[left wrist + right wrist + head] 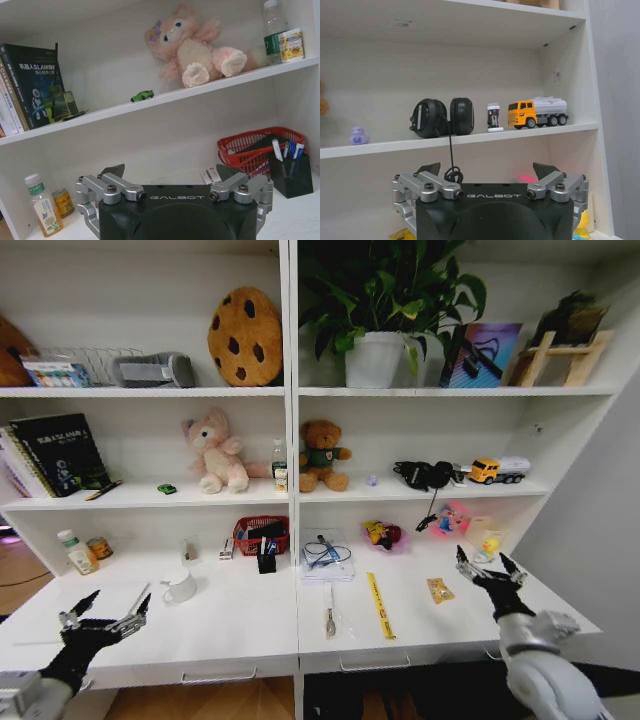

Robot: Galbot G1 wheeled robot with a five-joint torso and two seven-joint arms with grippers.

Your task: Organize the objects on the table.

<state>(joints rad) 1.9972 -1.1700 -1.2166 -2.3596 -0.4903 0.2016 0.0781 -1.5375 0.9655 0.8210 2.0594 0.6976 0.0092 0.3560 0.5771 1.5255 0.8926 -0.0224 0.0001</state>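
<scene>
- The left end effector (103, 617) is held spread wide above the surface's (230, 625) front edge, well to the left of the white mug (181, 587); nothing is gripped.
- The right end effector (490, 569) is likewise seen wide apart and empty, well to the right of the mug, beyond the yellow ruler (380, 605).
- The mug is found on the surface, with the black pen cup (266, 560) behind it to the right and a red basket (262, 533) just behind the cup.
- A small bottle (75, 552) is placed far left of the mug.
- The green toy car (167, 488) is seen on the shelf above the mug, beside a pink plush (215, 452).
</scene>
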